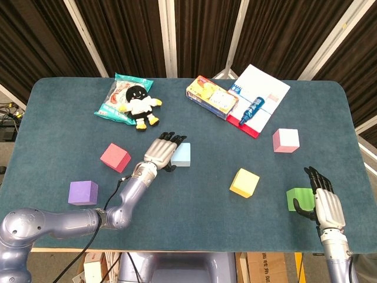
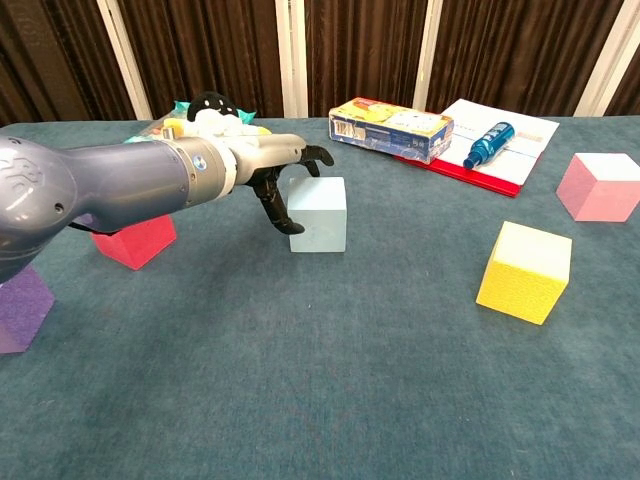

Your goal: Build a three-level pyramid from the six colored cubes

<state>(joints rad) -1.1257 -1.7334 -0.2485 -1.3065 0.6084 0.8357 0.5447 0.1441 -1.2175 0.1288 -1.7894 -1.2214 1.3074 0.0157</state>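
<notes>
Starting at the left edge of the counter (image 1: 53, 124), we see the purple cube (image 1: 83, 193) nearest us, well left of the light blue cube (image 1: 182, 154), which we take as our landmark. The red cube (image 1: 115, 157) sits to the landmark's left, between it and the purple one. Behind and to the left of the landmark lies a snack bag (image 1: 115, 106) with a black and white plush toy (image 1: 139, 105) lying on it.

Our left hand (image 1: 162, 151) reaches in from the left and is against the landmark's left side. In the chest view this left hand (image 2: 285, 175) has its upper fingers (image 2: 318, 156) reaching over the cube's (image 2: 319, 213) top edge and a dark finger pressed down its left face, but it does not grip the cube, which rests on the counter.

Behind and to the right of the landmark lies a yellow box (image 1: 211, 97), and next to it a white booklet with a red edge (image 1: 263, 94) with a blue bottle (image 1: 252, 110) lying on it. The yellow cube (image 1: 244, 182) is to the landmark's right and nearer us. The pink cube (image 1: 285, 140) stands further right, well apart from the landmark.

The green cube (image 1: 300, 199) is furthest right and near the front edge. Our right hand (image 1: 321, 197) stands just beside it, fingers upright and apart, thumb against the cube's near face, not holding it.
</notes>
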